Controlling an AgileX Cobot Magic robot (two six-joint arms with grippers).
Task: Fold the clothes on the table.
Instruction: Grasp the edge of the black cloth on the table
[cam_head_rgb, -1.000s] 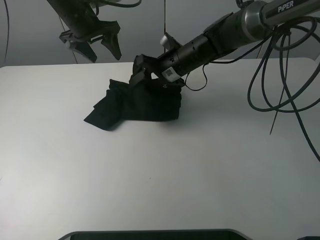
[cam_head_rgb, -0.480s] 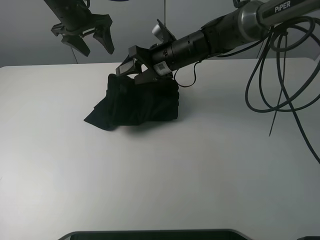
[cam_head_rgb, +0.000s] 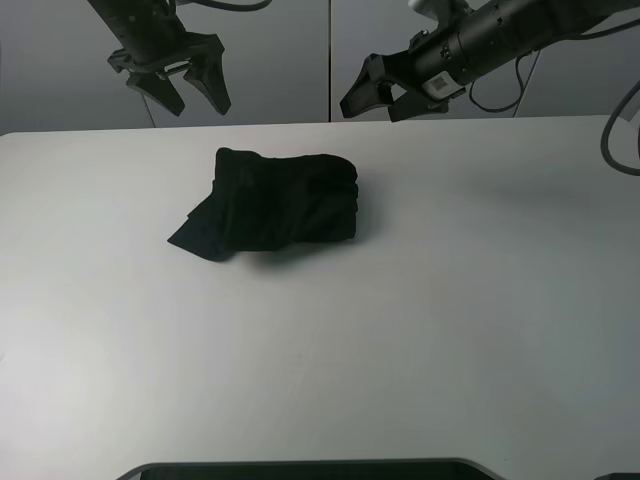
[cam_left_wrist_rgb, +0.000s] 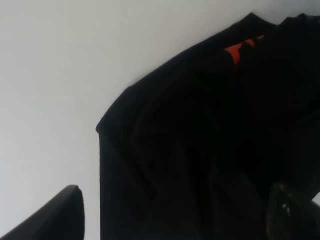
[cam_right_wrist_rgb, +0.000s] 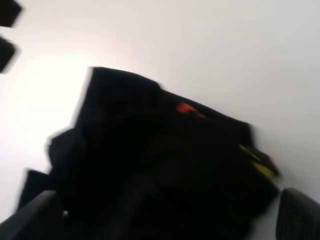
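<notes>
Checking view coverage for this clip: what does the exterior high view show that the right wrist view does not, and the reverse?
Only the exterior high view shows both raised arms, the left gripper and right gripper, each open and clear of the cloth, plus the whole white table and the grey wall behind it. Only the right wrist view shows close detail on the black garment: a small red mark and a yellow tag at its edge. Both show the garment lying bunched in a folded heap on the table, with nothing holding it.

Lab: bare white table (cam_head_rgb: 420, 330), grey wall (cam_head_rgb: 290, 60).
</notes>
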